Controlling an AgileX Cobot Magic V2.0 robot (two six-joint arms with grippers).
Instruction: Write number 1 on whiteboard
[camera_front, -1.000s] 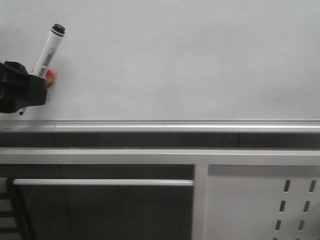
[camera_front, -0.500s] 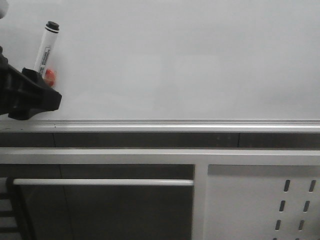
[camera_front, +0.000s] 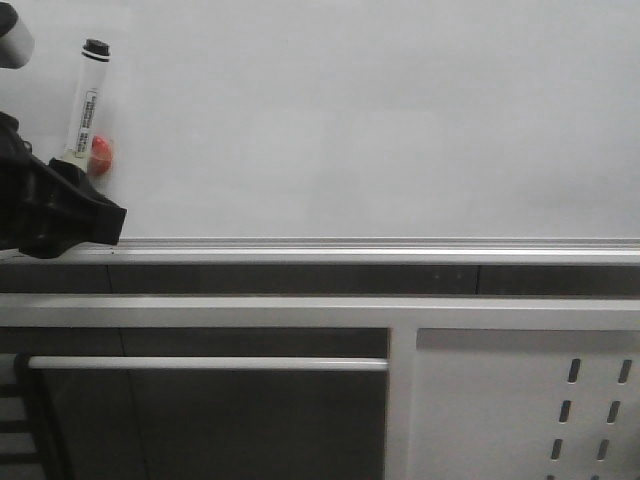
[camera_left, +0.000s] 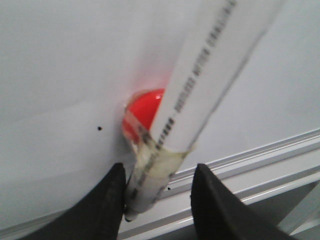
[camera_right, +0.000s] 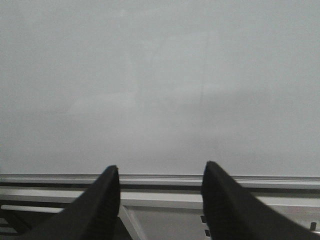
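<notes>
Left claw (camera_left: 157, 200) closing on white cylindrical marker (camera_left: 200, 100) | right claw (camera_right: 160, 200) apart | glossy whiteboard (camera_front: 380, 120) blank, aluminium rail

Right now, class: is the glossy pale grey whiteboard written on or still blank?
Blank. The glossy pale grey whiteboard shows no black stroke; the white marker pen sits between the left gripper's fingers at its left edge.
</notes>
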